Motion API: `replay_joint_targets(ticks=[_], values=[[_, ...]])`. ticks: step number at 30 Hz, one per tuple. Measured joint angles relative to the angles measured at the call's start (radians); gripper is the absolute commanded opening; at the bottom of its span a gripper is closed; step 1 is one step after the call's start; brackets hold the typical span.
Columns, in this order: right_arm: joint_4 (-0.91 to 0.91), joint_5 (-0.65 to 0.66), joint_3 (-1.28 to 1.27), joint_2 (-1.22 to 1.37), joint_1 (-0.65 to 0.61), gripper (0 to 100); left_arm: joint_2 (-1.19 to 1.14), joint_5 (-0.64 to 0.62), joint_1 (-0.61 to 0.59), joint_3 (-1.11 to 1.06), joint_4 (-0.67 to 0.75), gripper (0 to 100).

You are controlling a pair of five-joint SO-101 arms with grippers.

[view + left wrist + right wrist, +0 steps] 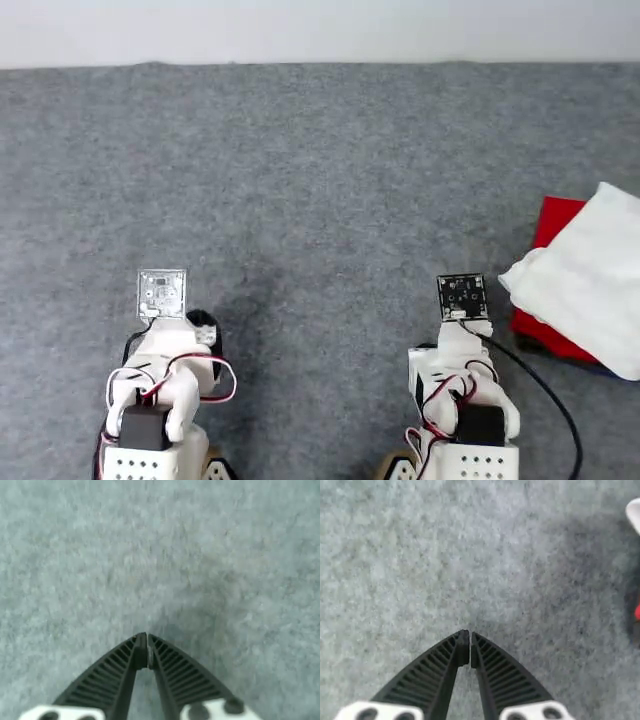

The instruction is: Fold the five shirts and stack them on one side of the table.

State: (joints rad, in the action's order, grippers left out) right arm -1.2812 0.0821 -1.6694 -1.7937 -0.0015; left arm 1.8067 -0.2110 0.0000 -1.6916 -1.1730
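Observation:
A folded white shirt (590, 280) lies on top of a folded red shirt (553, 232) at the table's right edge, with a dark layer peeking out beneath. Slivers of the white shirt (635, 515) and red shirt (637, 612) appear in the right wrist view. My left gripper (147, 641) is shut with nothing in it, hovering over bare grey cloth; its arm (160, 385) is folded back at the near left. My right gripper (470, 637) is also shut and empty, and its arm (462, 385) rests at the near right, just left of the shirt stack.
A grey felt cover (320, 180) spans the whole table. A black cable (545, 390) runs from the right arm toward the front edge, passing near the stack.

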Motion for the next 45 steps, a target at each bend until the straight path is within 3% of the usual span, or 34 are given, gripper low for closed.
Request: replay_joint_targets(ticks=[5,45], values=[[-0.02,0.0,0.0,0.0,0.0,0.9,0.0,0.0,-0.002,0.0,-0.081,1],[-0.02,0.0,0.0,0.0,0.0,0.9,0.0,0.0,-0.002,0.0,-0.083,1]])
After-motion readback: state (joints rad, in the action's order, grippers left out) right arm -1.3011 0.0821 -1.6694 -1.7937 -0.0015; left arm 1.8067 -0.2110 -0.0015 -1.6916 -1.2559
